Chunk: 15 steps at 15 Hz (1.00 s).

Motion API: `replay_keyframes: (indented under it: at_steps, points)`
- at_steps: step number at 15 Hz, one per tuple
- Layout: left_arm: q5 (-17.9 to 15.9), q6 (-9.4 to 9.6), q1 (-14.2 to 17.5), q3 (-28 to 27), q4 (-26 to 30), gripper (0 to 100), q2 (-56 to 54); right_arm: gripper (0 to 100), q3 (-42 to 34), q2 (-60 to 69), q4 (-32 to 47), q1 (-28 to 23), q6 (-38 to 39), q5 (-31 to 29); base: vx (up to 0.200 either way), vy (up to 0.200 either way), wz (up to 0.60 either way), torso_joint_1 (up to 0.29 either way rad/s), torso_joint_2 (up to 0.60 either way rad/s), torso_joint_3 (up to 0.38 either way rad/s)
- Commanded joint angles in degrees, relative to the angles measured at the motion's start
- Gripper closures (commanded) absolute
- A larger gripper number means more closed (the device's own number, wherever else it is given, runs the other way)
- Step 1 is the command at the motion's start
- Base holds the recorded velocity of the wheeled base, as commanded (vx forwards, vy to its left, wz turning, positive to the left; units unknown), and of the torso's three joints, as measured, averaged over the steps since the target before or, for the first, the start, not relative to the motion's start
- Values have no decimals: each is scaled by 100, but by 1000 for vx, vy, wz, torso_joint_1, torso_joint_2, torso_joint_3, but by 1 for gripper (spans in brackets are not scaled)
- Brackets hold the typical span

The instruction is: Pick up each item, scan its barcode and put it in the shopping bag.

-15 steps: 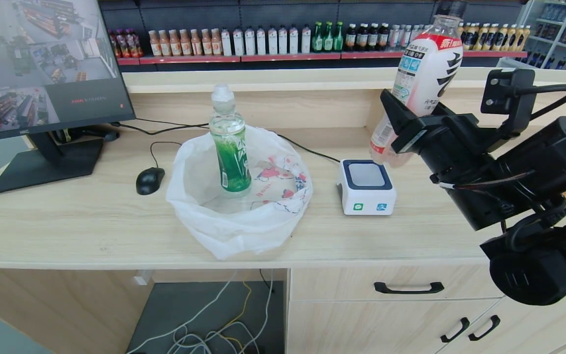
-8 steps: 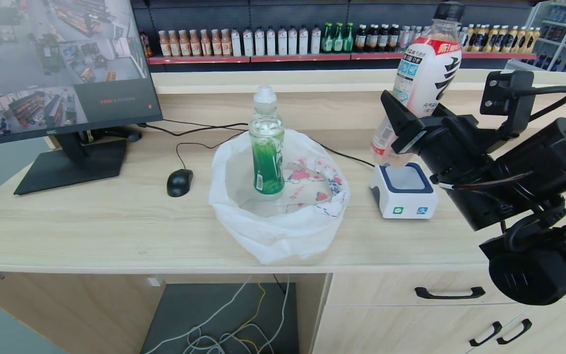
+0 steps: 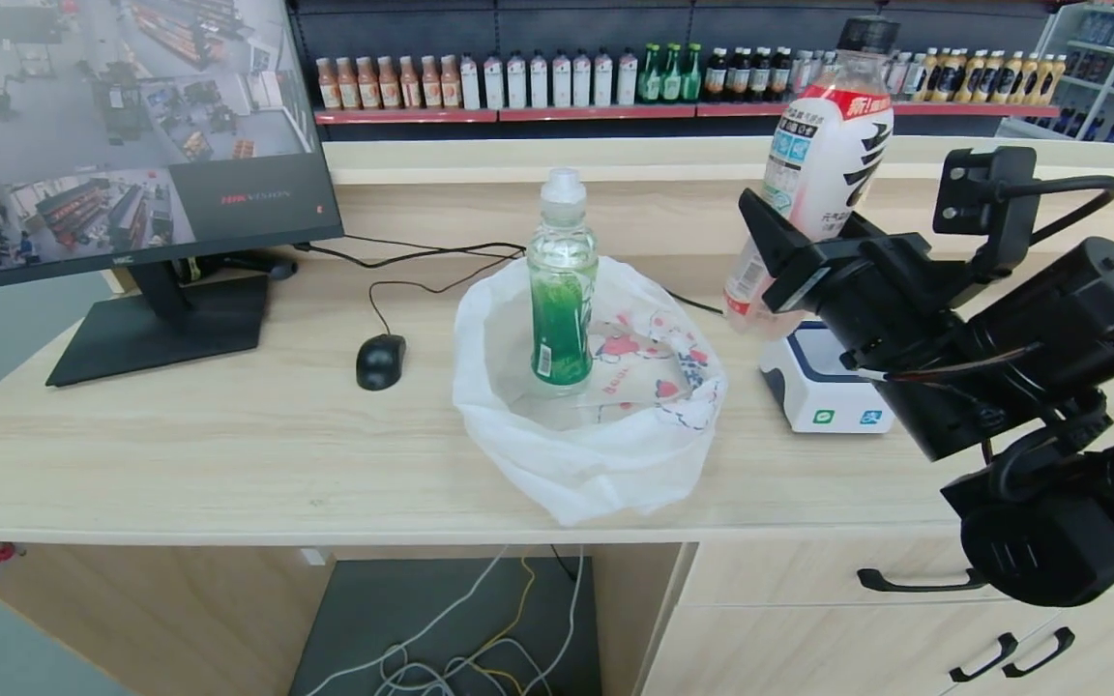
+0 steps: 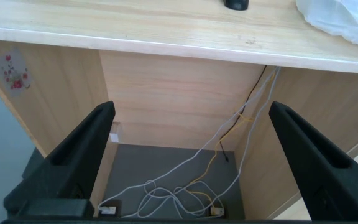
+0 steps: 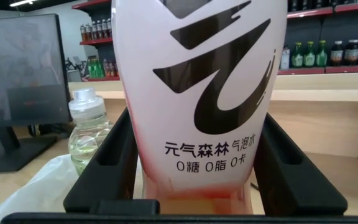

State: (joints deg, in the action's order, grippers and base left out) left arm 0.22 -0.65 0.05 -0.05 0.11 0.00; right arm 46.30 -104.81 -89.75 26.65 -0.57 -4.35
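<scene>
Left gripper (image 4: pixel 191 112) spread wide, empty, before counter (image 4: pixel 166 31). Right gripper (image 3: pixel 789 261) clamps white-pink bottle (image 3: pixel 823 155) near upright, fingers (image 5: pixel 114 162) flanking lower body, base over scanner (image 3: pixel 823 391). Beside scanner, green bottle (image 3: pixel 562 300) stands in shopping bag (image 3: pixel 596 454).

Head view: high, facing forward and down over the light wood counter (image 3: pixel 180 454), at mid range.
Left wrist view: above the counter's front edge, facing down into the open wood-walled recess (image 4: pixel 179 99) beneath it.
Right wrist view: level, facing across the counter, very near the pink-and-white labelled plastic bottle (image 5: pixel 197 93).
Head/left wrist overlap: counter edge, black computer mouse (image 4: pixel 235 4), white plastic shopping bag (image 4: pixel 344 18).
Head/right wrist overlap: that bottle, green-labelled clear bottle (image 5: pixel 89 134), black flat monitor (image 5: pixel 23 68).
</scene>
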Motion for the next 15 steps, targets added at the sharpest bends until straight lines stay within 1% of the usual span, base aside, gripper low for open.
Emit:
replay_keyframes:
  at_steps: [1,3,5,9,11,15]
  points:
    - [4,-6,4,5,-2,0,0,100,55,5,-25,-2,-48,57,0,0,0,0,0,0]
    - [4,-6,4,-4,-2,0,0,100,257,-162,-25,42,-189,242,0,0,0,0,0,0]
    - [4,-6,4,5,-2,0,0,100,731,-531,19,156,-224,215,0,0,0,0,0,0]
    - [4,-6,4,5,-2,0,0,100,1373,-997,687,218,-206,215,0,0,0,0,0,0]
    - [4,-6,4,-4,-2,0,0,100,1663,-1296,757,218,-154,215,0,0,0,0,0,0]
    - [4,-6,4,-4,-2,0,0,100,1760,-1603,766,183,-145,180,0,0,0,0,0,0]
